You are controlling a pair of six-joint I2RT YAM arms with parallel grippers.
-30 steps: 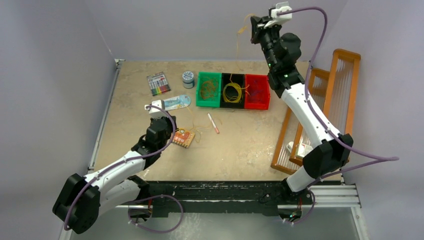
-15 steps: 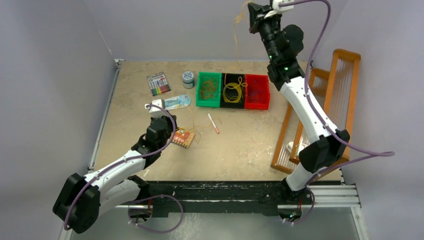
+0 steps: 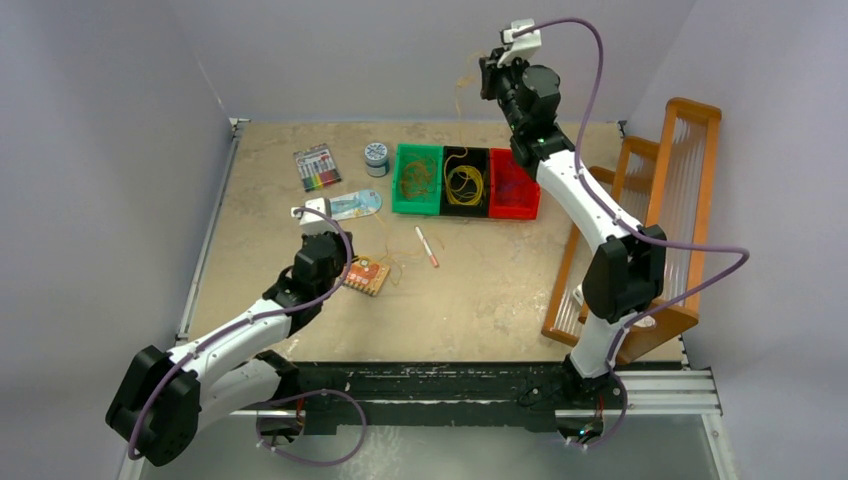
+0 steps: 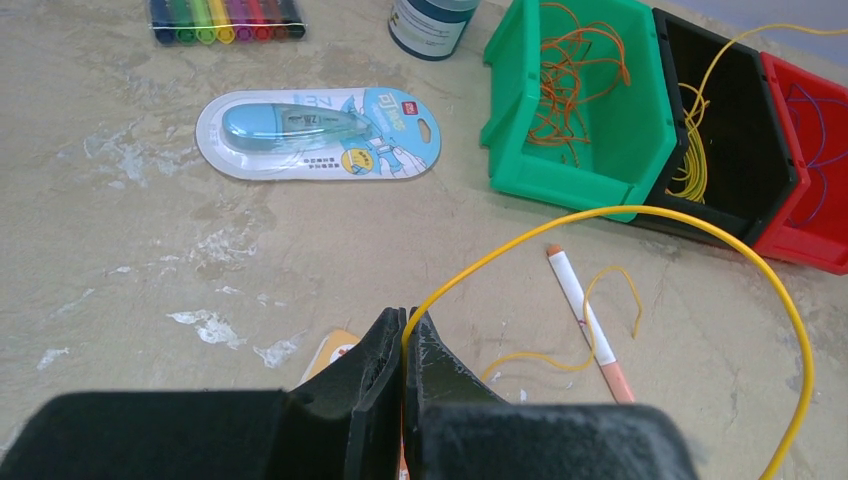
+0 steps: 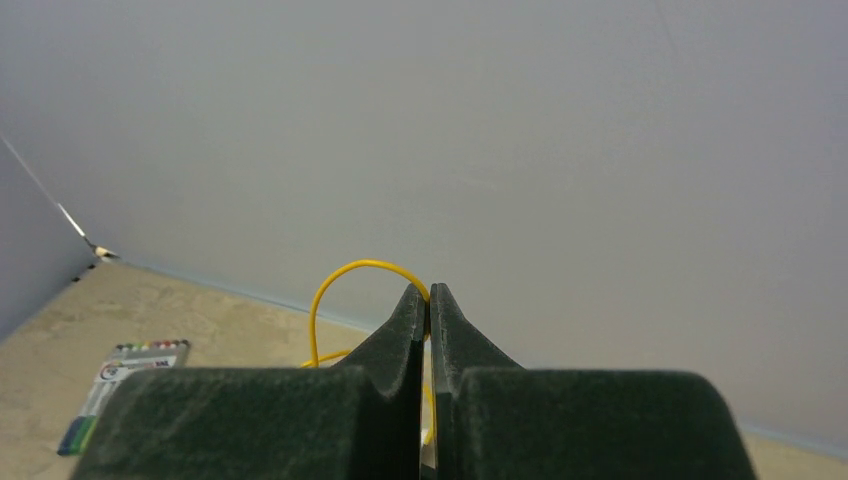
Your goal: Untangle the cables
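My left gripper [image 4: 404, 322] is shut on a yellow cable [image 4: 640, 212] that arcs up and to the right from its tips, low over the table beside an orange circuit board [image 3: 368, 276]. A second loose yellow cable [image 4: 632, 292] curls on the table by a pen [image 4: 585, 312]. My right gripper [image 5: 428, 296], raised high at the back [image 3: 488, 72], is shut on a yellow cable [image 5: 335, 278] that hangs down from it [image 3: 459, 105]. Orange cables [image 4: 575, 75] lie in the green bin [image 4: 560, 182], yellow cables [image 4: 692, 170] in the black bin [image 4: 740, 195], purple ones [image 4: 815, 125] in the red bin [image 4: 812, 248].
A marker pack [image 3: 317, 167], a small jar [image 3: 376, 158] and a packaged correction tape [image 3: 345, 206] lie at the back left. Two wooden racks [image 3: 690, 170] lean at the right edge. Grey walls close in the back and sides.
The right arm swung left and down, carrying its hanging yellow cable toward the bins. The left arm has stayed put.
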